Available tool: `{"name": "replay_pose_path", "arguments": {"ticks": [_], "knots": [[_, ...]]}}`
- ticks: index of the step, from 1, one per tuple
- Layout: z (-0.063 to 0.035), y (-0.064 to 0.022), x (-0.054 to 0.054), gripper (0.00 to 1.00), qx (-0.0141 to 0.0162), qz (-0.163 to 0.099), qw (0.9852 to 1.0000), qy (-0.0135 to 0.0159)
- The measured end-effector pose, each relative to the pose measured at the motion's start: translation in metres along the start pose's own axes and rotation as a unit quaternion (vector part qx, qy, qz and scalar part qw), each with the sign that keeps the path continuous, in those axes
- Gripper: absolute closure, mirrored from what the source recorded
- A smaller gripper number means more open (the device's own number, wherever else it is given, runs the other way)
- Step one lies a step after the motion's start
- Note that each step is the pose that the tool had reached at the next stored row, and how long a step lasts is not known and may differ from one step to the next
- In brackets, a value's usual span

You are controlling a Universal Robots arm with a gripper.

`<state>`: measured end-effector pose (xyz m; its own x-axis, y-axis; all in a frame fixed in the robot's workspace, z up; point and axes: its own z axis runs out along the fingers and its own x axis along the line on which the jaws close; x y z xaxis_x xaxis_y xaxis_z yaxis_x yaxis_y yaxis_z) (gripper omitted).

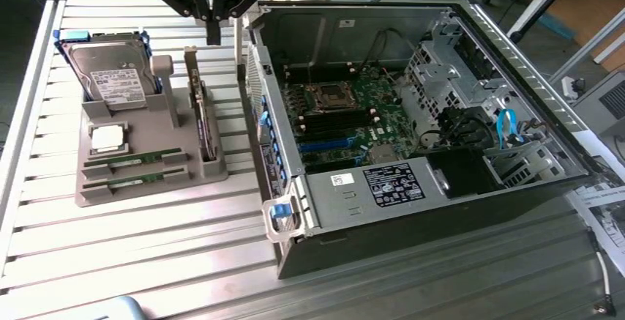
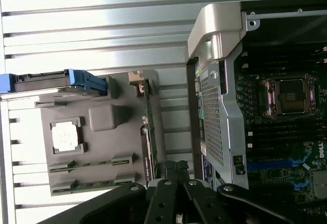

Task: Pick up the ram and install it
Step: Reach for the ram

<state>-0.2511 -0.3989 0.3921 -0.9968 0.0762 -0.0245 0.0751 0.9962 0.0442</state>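
Two rams, slim green sticks, lie side by side in the front slots of a grey holder (image 1: 146,188): one (image 1: 132,160) (image 2: 92,164) and, nearer the table's front edge, the other (image 1: 137,181) (image 2: 92,185). My gripper (image 1: 213,36) (image 2: 176,166) hangs high above the table's far side, between the holder and the open computer case (image 1: 420,115). Its black fingers are shut together with nothing between them. It is well apart from both rams. Inside the case, the motherboard's memory slots (image 1: 337,122) lie beside the CPU socket (image 1: 327,99).
The holder also carries a hard drive (image 1: 117,71) in a blue frame, a square silver CPU chip (image 1: 107,138) and an upright expansion card (image 1: 202,115). The case wall (image 1: 256,93) rises close to the holder. Everything rests on a ribbed aluminium table (image 1: 127,261).
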Motion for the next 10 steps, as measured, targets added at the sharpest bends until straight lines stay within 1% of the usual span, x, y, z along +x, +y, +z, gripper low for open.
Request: {"name": "replay_pose_path", "arguments": {"ticks": [10], "knots": [[-0.0002, -0.0007, 0.01, 0.89, 0.0, 0.0, 1.0, 0.0]]}}
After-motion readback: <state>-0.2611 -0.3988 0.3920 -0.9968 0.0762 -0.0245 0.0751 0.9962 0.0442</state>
